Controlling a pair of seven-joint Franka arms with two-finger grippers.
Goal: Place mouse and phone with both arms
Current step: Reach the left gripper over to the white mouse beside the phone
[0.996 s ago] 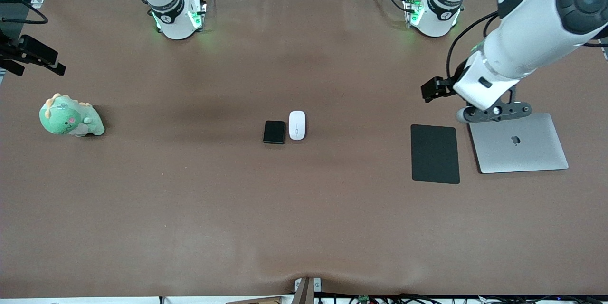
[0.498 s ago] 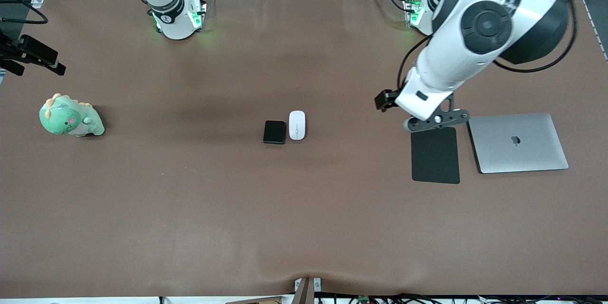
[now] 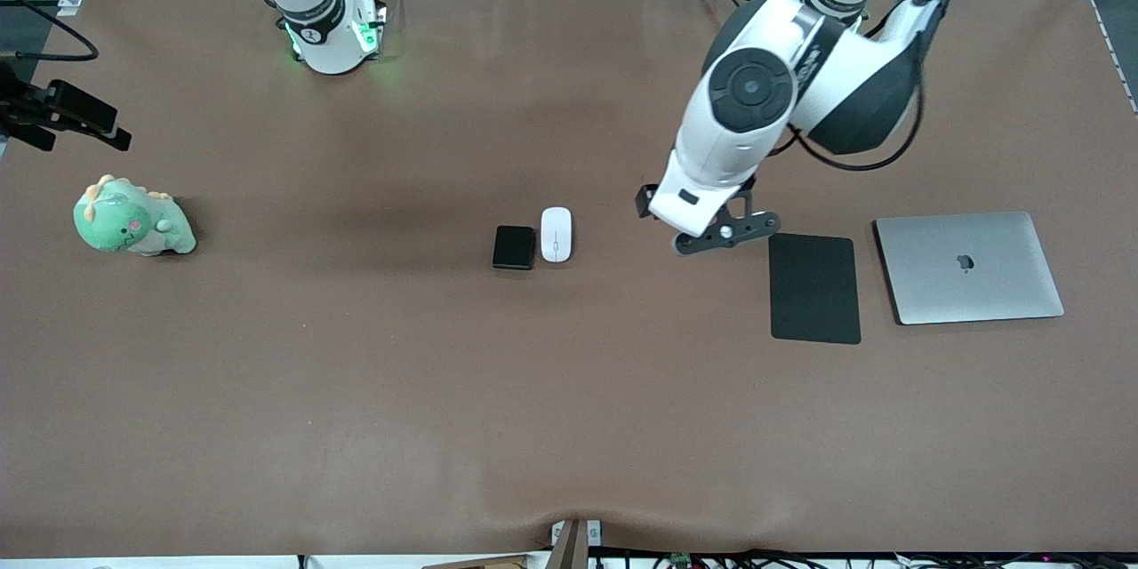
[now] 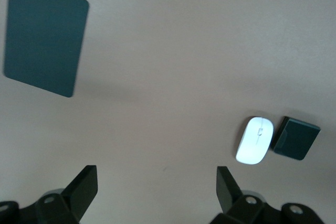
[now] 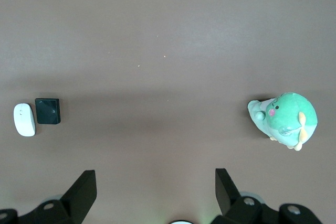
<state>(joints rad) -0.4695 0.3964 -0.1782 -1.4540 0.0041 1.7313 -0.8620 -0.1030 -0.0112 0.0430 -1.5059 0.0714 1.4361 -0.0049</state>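
The white mouse [image 3: 556,234] lies near the middle of the table, with the small black phone [image 3: 514,247] close beside it, toward the right arm's end. Both also show in the left wrist view, mouse [image 4: 254,140] and phone [image 4: 296,138], and in the right wrist view, mouse [image 5: 24,119] and phone [image 5: 48,111]. My left arm's hand [image 3: 702,206] hangs over bare table between the mouse and the mouse pad. The left gripper [image 4: 157,182] is open and empty. The right gripper [image 5: 156,182] is open and empty, high over the table near its own base.
A flat black mouse pad [image 3: 814,288] and a closed silver laptop [image 3: 969,267] lie side by side toward the left arm's end. A green dinosaur plush [image 3: 132,218] sits toward the right arm's end. Brown table surrounds the mouse and phone.
My left arm has swung from over the laptop's edge, across the mouse pad, toward the mouse. Its gripper stays open. The right arm, mouse and phone have not moved.
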